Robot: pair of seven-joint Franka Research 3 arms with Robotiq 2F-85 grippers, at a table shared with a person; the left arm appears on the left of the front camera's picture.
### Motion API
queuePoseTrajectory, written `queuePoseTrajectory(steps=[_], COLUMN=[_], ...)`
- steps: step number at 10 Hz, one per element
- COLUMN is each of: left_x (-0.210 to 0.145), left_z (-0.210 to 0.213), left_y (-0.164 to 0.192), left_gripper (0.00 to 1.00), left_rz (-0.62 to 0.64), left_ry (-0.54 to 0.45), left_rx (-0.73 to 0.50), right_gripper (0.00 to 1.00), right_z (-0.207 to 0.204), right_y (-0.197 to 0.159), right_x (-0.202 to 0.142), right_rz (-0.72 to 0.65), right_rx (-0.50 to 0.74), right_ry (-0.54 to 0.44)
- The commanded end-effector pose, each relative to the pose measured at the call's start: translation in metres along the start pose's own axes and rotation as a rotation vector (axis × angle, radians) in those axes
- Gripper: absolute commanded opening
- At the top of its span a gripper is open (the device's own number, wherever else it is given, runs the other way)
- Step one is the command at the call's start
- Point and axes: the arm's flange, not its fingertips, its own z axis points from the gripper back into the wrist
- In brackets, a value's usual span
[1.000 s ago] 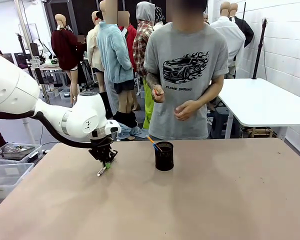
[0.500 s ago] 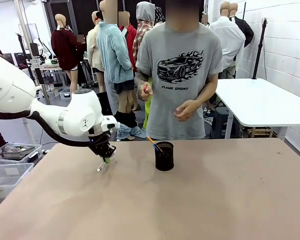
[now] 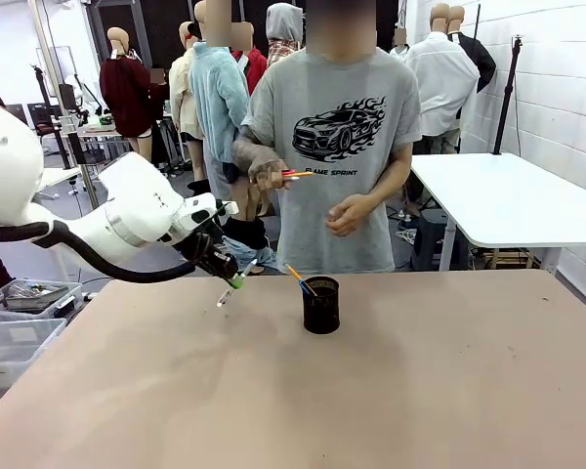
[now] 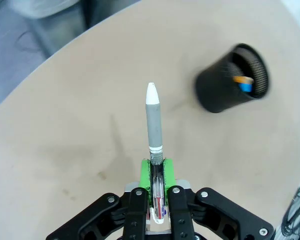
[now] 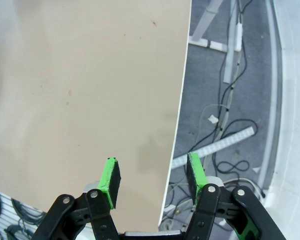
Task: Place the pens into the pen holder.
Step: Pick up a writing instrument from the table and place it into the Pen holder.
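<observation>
Above the table [image 3: 391, 391], the left pincer [image 3: 236, 280] is clamped on a silver-white pen [image 4: 154, 122], carrying it toward the pen holder [image 3: 320, 304]. Next, I judge, it must stand the tip over the cup's mouth. The right pincer [image 5: 150, 181] hangs apart.

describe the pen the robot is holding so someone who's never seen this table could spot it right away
Start at the tan table and find the white arm coming in from the left. Its left gripper is shut on the silver-white pen, which sticks out past the green pads, above the table and left of the black mesh pen holder. Unlike the orange pencil standing in that holder, it is grey-bodied with a white tip.
</observation>
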Motion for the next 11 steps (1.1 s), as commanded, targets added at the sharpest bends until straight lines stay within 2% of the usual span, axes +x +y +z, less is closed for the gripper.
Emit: queuePoseTrajectory(steps=[1,2,4,5,6,8,9,10,11], left_x=[-0.027,-0.031,-0.056,-0.084,-0.116,-0.188,-0.207,-0.215,-0.21], left_z=[0.024,0.049,0.153,0.201,0.241,0.312,0.325,0.325,0.321], left_y=[0.016,0.017,0.021,0.029,0.043,0.075,0.083,0.087,0.09], left_gripper=[0.0,0.0,0.0,0.0,0.0,0.0,0.0,0.0,0.0], left_rz=[-0.092,-0.185,-0.244,-0.287,-0.315,-0.273,-0.252,-0.253,-0.249], left_ry=[-0.128,-0.315,-0.641,-0.734,-0.763,-0.976,-1.044,-1.1,-1.099], left_rx=[-0.215,-0.252,-0.293,-0.316,-0.242,-0.215,-0.193,-0.225,-0.242], right_gripper=[0.68,0.68,0.68,0.68,0.68,0.68,0.68,0.68,0.68], right_z=[-0.002,-0.002,-0.002,-0.002,-0.002,-0.002,-0.002,-0.002,-0.002], right_y=[0.0,0.0,0.0,0.0,0.0,0.0,0.0,0.0,0.0], right_x=[0.001,0.001,0.001,0.001,0.001,0.001,0.001,0.001,0.001], right_rz=[-0.003,-0.003,-0.003,-0.003,-0.003,-0.003,-0.003,-0.003,-0.003], right_rx=[-0.024,-0.024,-0.024,-0.024,-0.024,-0.024,-0.024,-0.024,-0.024], right_ry=[0.003,0.003,0.003,0.003,0.003,0.003,0.003,0.003,0.003])
